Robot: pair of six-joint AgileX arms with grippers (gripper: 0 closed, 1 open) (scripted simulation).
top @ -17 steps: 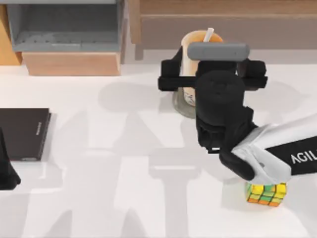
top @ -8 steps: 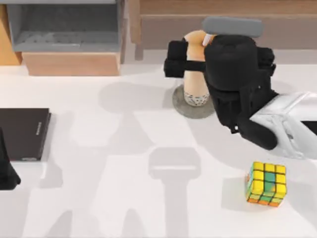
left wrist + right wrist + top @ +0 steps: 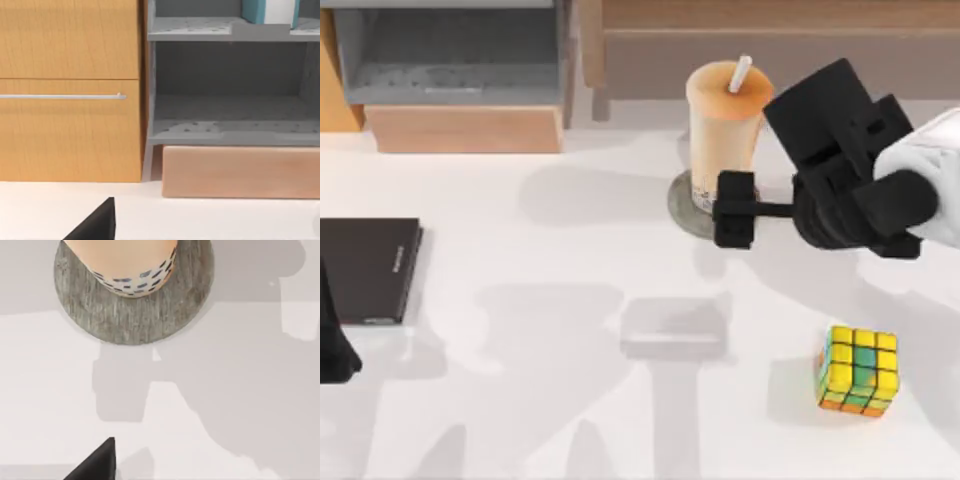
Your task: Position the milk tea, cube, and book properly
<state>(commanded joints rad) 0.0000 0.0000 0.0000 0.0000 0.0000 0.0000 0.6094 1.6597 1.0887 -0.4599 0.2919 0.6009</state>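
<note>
Top view: the white table (image 3: 520,400) spans most of the frame, with a grey shelf unit (image 3: 450,50) at the upper left. On that unit's upper shelf, in the left wrist view, stands the book (image 3: 270,11), teal-covered with white page edges. A thin black slab (image 3: 368,270) lies at the left edge of the frame, and the left arm sits parked in the lower left corner.

The right arm enters from the right edge at mid-height. Whether the right gripper (image 3: 750,210) is open I cannot tell; it appears to hold nothing. It sits just right of the milk tea (image 3: 723,125), which stands upright in the upper centre on a grey round disc (image 3: 692,205). In the right wrist view, the cup's pearl-speckled base rests on that disc.

The cube (image 3: 859,371) lies at the lower right, well apart from the cup. With cup and book seemingly placed, I judge the cube is next. The right arm should clear the cup without brushing it, then descend squarely over the cube, fingers aligned with two opposite faces.
</note>
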